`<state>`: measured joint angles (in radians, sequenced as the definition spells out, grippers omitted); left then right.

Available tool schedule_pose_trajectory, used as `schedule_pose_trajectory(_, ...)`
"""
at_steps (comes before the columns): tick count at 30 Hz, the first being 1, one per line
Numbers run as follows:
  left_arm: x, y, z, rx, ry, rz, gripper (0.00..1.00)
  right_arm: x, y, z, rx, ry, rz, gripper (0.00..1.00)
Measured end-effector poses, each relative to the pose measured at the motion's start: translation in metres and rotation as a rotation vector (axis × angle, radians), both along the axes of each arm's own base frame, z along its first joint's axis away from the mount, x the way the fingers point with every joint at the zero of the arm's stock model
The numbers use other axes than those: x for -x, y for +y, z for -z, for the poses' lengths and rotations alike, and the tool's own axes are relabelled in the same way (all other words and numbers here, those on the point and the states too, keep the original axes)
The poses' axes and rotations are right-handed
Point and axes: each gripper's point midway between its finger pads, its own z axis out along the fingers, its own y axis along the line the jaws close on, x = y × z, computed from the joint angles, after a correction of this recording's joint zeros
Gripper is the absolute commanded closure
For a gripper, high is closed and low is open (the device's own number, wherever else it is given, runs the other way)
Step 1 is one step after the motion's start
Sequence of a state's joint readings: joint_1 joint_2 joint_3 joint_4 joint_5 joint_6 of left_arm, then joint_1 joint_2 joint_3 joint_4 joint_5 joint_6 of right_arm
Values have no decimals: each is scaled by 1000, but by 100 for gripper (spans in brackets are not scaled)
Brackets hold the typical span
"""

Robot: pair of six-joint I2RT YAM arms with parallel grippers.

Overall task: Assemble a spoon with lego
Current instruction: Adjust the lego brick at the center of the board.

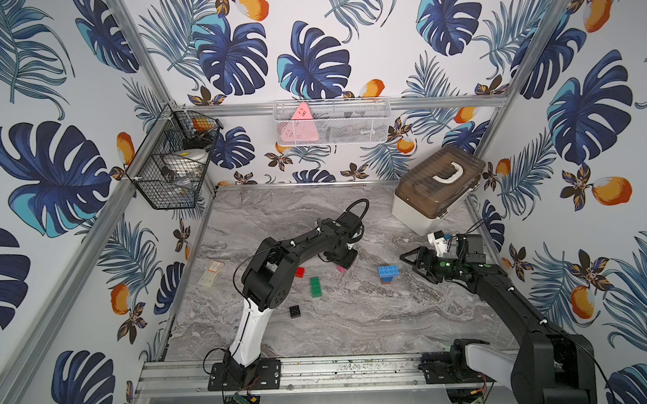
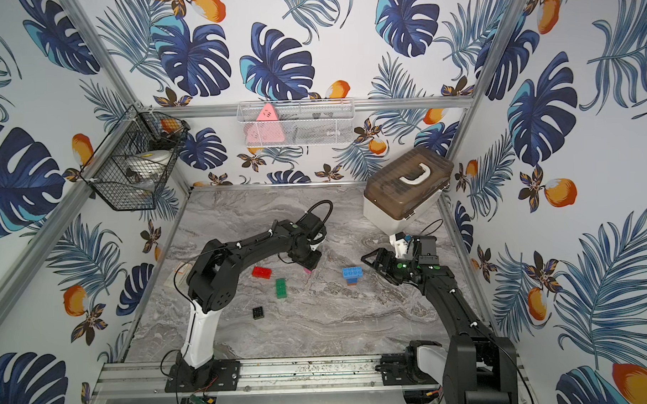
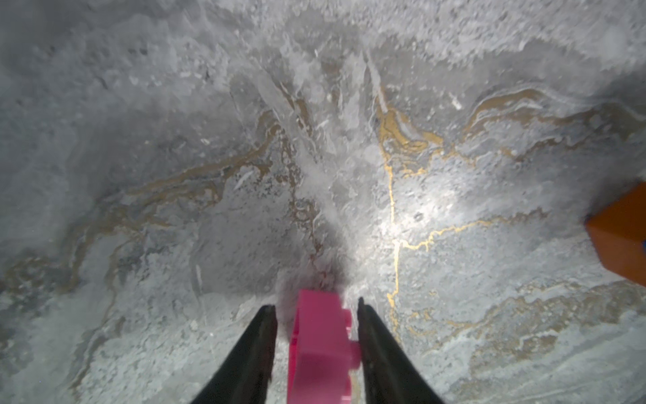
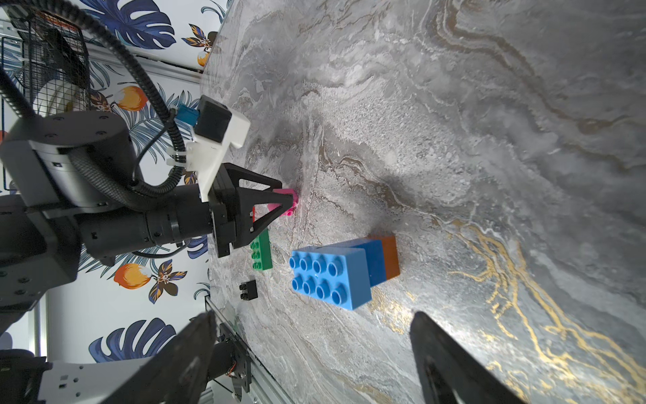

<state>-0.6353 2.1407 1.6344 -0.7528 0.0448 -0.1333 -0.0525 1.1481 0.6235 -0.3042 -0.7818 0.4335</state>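
Observation:
My left gripper point(image 3: 314, 304) points down at the table with a pink brick point(image 3: 321, 346) on its side between the fingers. One finger touches a stud and a gap shows at the other, so the jaws stand slightly open. The pink brick point(image 1: 340, 269) rests at the fingertips on the marble. The started spoon point(image 1: 388, 273) is a light blue long brick on blue and orange ones point(image 4: 328, 276). My right gripper point(image 4: 313, 316) is open and empty just right of it. Red point(image 2: 261, 272), green point(image 2: 281, 287) and black point(image 2: 258, 313) lego lie loose to the left.
A storage box point(image 1: 438, 184) with a brown lid stands at the back right corner. A small pale packet point(image 1: 211, 273) lies by the left wall. Wire baskets point(image 1: 176, 167) hang on the walls above the table. The arms' mounting rail point(image 1: 320, 373) runs along the front edge.

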Motion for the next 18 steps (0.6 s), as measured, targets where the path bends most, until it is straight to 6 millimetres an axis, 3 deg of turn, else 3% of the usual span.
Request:
schedule_pose_trajectory(7, 17, 2, 7, 25, 55, 4, 84, 0, -1, 1, 5, 1, 4, 10)
schedule_pose_trajectory(13, 32, -19, 6, 291, 182, -64, 83, 0, -1, 0, 5, -1, 4, 11)
schedule_pose_trajectory(15, 34, -28, 6, 367, 209, -74, 74, 0, -1, 0, 5, -2, 4, 11)
schedule_pose_trajectory(17, 37, -37, 6, 417, 226, -80, 44, 1, -1, 1, 6, -1, 4, 11)
schedule_pose_trajectory(18, 37, -38, 7, 426, 218, -78, 40, 1, -1, 0, 6, -2, 4, 11)
